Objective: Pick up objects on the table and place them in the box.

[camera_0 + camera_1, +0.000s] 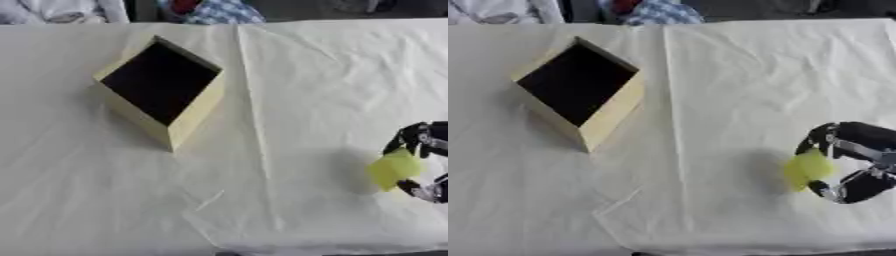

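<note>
One object is in play: a small yellow block (807, 170), soft-edged and hard to make out more closely, sitting at the right side of the white-covered worktop (710, 75). Your right hand (852, 162) has its fingers curled round it, one dark finger (820, 137) arching over the top and another (822, 190) hooking in from below, so the block is clamped between them. I cannot tell whether it rests on the cloth or is a little clear of it. Your left hand shows in neither view.

The open cardboard box (610, 112) stands well apart, up and to the left, turned so one corner points toward you and its dark mouth faces up.

To do this step well, make sure the pinch sits across the middle of the block rather than on a corner before you raise it, since an edge hold would likely let it twist out. Lift straight up first, so you do not drag the wrinkled cloth along. Then carry it across above the height of the box's near wall, stop over the dark centre, and only there spread the fingers. Approaching low risks knocking the box sideways.
</note>
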`<state>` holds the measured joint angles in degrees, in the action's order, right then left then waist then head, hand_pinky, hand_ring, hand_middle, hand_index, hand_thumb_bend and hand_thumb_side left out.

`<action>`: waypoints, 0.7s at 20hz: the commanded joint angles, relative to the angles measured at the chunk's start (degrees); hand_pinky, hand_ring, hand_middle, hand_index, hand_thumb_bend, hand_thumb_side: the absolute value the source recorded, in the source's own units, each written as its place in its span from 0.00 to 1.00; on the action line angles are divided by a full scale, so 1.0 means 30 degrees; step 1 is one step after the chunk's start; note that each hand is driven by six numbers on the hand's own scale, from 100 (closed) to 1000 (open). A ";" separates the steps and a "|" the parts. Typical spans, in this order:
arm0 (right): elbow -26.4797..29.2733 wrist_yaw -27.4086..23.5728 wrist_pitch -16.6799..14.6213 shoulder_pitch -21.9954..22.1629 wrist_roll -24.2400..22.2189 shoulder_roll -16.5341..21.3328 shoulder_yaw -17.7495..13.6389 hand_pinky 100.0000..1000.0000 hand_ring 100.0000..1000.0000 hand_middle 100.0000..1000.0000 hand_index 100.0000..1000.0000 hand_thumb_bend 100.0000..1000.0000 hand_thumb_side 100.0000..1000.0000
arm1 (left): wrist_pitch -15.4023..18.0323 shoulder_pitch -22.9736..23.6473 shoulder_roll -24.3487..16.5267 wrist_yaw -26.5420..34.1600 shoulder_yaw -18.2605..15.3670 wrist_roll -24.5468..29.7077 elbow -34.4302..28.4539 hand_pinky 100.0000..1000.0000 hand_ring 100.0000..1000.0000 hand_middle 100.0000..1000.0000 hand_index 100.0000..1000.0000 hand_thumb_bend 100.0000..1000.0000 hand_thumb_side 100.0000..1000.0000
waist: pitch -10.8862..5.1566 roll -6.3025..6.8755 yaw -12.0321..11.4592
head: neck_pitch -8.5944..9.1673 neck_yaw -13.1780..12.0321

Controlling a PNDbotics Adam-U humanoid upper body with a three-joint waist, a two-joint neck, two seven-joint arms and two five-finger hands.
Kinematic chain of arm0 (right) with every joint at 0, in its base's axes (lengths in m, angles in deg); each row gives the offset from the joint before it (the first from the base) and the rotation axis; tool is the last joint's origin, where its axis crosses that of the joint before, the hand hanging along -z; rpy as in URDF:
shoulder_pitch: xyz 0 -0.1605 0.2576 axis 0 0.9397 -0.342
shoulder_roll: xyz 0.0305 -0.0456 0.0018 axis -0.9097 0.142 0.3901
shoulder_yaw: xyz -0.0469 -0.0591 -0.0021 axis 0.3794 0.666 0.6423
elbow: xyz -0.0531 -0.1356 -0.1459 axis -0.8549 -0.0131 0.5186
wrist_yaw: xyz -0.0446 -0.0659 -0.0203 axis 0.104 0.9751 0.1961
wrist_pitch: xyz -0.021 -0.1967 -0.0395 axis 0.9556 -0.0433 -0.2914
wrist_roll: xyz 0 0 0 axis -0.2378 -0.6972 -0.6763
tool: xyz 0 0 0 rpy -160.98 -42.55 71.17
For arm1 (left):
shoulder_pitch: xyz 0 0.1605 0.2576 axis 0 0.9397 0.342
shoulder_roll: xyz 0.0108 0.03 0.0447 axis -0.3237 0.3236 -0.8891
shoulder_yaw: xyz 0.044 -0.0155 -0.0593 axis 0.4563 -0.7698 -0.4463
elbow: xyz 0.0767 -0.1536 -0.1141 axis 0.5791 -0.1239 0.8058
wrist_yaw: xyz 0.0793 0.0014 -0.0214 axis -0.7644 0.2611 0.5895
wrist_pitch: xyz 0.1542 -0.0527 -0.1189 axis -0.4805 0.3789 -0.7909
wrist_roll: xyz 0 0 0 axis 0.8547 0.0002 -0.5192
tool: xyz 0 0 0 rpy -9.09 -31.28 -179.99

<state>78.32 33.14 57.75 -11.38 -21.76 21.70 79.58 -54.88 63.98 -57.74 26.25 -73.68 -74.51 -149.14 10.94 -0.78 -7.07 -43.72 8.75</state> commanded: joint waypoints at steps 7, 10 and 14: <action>0.0277 -0.1522 -0.0606 -0.4294 0.0118 0.1734 -0.0585 0.55 0.60 0.48 0.57 0.00 0.00 | 0.0000 -0.0262 -0.0233 0.0054 0.0043 0.0076 -0.0359 0.69 0.77 0.84 0.65 0.00 0.71 | -0.0352 -0.0059 -0.0285 | 0.0204 0.0506; 0.0277 -0.2346 -0.0210 -0.6981 -0.0564 0.1947 -0.0131 0.54 0.59 0.48 0.56 0.00 0.00 | -0.0026 -0.0366 -0.0191 0.0151 0.0116 0.0151 -0.0359 0.69 0.77 0.84 0.65 0.00 0.71 | -0.0331 -0.0095 -0.0535 | 0.0340 0.0966; 0.0277 -0.3047 0.0680 -1.0915 -0.1765 0.1219 0.0651 0.53 0.58 0.47 0.56 0.00 0.00 | -0.0072 -0.0598 -0.0085 0.0300 0.0230 0.0293 -0.0359 0.69 0.77 0.84 0.65 0.00 0.71 | -0.0207 -0.0133 -0.0939 | 0.0524 0.1512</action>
<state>78.33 24.99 59.15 -43.08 -26.00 24.36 81.56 -55.14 62.86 -57.66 26.85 -73.00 -73.94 -149.14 10.97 -1.18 -9.96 -42.90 12.68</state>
